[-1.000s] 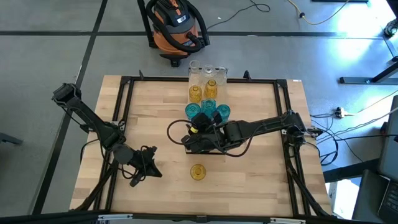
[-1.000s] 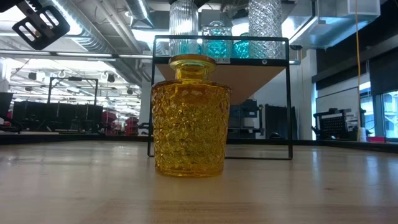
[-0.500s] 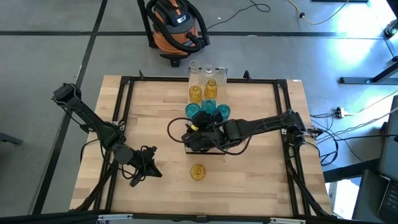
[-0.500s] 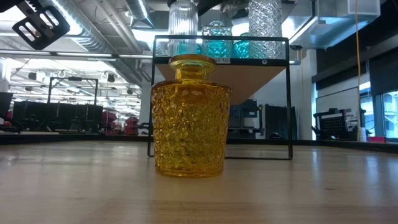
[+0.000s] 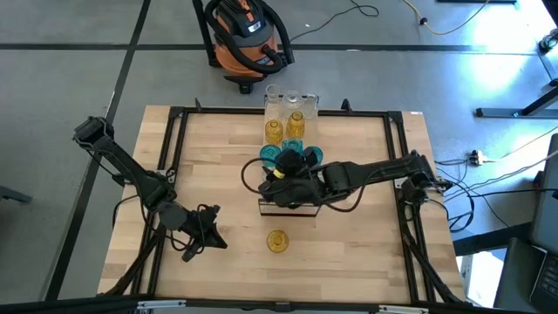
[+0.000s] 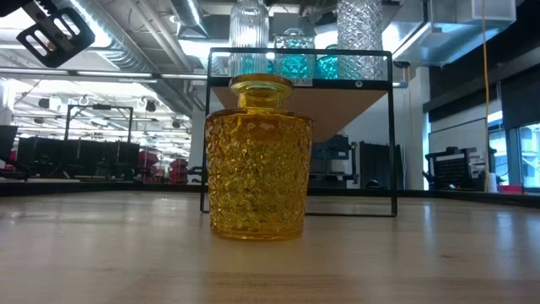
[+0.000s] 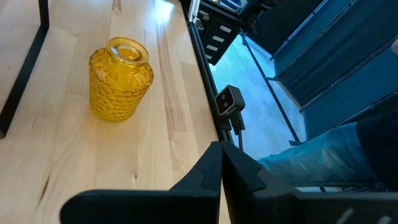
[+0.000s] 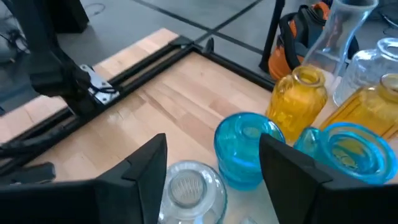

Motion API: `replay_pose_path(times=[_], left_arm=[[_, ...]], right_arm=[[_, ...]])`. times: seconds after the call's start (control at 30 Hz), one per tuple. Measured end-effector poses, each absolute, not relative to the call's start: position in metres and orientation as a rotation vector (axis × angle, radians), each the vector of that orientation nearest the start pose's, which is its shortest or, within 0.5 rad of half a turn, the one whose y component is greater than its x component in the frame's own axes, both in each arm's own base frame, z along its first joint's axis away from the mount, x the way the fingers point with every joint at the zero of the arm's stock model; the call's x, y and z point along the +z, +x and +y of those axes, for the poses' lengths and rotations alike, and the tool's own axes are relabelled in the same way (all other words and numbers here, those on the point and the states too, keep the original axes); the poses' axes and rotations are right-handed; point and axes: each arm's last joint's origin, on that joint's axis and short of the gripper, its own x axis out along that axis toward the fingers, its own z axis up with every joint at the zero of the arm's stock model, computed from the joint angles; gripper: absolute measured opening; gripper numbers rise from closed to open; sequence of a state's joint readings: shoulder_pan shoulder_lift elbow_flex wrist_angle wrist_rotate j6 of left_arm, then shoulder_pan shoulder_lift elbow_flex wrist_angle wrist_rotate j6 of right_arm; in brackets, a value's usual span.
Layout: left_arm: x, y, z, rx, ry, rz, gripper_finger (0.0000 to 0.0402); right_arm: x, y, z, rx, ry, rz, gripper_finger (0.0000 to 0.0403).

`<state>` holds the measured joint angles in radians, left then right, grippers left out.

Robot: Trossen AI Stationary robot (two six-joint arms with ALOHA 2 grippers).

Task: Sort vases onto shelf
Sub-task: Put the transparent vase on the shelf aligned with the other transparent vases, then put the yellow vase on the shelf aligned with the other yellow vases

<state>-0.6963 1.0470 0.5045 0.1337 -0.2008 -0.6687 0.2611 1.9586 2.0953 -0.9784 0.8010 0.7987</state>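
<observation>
The shelf (image 6: 346, 97) stands mid-table on a black frame, with a row of vases on top. In the right wrist view these are a clear vase (image 8: 189, 186), two teal vases (image 8: 245, 149) (image 8: 348, 152), amber vases (image 8: 298, 93) and clear ones (image 8: 348, 31) behind. My right gripper (image 8: 213, 140) (image 5: 281, 170) hovers open above the clear vase, one finger on each side, touching nothing. One amber vase (image 5: 277, 242) (image 7: 120, 78) stands upright on the tabletop, near the front. My left gripper (image 7: 221, 168) (image 5: 196, 240) waits shut to its left.
A small camera (image 7: 229, 99) sits at the table's near edge. A black frame (image 5: 174, 118) runs around the wooden tabletop. An orange vacuum (image 5: 244, 35) stands on the floor beyond the far edge. A person's leg in blue cloth (image 7: 311, 162) shows past the near edge.
My right gripper has risen off the near clear vase and drawn a little toward the far edge. The vase stays upright on the shelf.
</observation>
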Motion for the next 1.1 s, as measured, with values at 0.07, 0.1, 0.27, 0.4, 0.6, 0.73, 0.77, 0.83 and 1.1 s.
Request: replay_pose_path(times=[0.07,0.1,0.27,0.4,0.6,0.73,0.77,0.83,1.1], left_arm=[[0.219,0.17,-0.135,-0.342,-0.469,0.516,0.0],[0.219,0.17,-0.135,-0.342,-0.468,0.516,0.0],[0.219,0.17,-0.135,-0.342,-0.468,0.516,0.0],[0.219,0.17,-0.135,-0.347,-0.444,0.513,0.0],[0.218,0.17,-0.134,-0.332,-0.438,0.511,0.0],[0.217,0.17,-0.134,-0.329,-0.432,0.52,0.0],[0.217,0.17,-0.134,-0.327,-0.429,0.524,0.0],[0.217,0.17,-0.134,-0.329,-0.42,0.523,0.0],[0.217,0.172,-0.131,-0.313,-0.408,0.514,0.0]], right_arm=[[0.381,0.402,0.086,-0.742,0.327,0.459,0.0216],[0.385,0.4,0.086,-0.734,0.339,0.445,0.0216],[0.407,0.391,0.088,-0.63,0.423,0.39,0.0216],[0.417,0.393,0.097,-0.401,0.5,0.407,0.0216],[0.399,0.39,0.158,-0.023,0.444,0.575,0.0216],[0.376,0.369,0.208,-0.01,0.359,0.65,0.0216],[0.372,0.363,0.219,-0.037,0.348,0.633,0.0216],[0.363,0.349,0.239,-0.124,0.314,0.583,0.0216],[0.294,0.326,0.271,-0.382,0.34,0.464,0.0216]])
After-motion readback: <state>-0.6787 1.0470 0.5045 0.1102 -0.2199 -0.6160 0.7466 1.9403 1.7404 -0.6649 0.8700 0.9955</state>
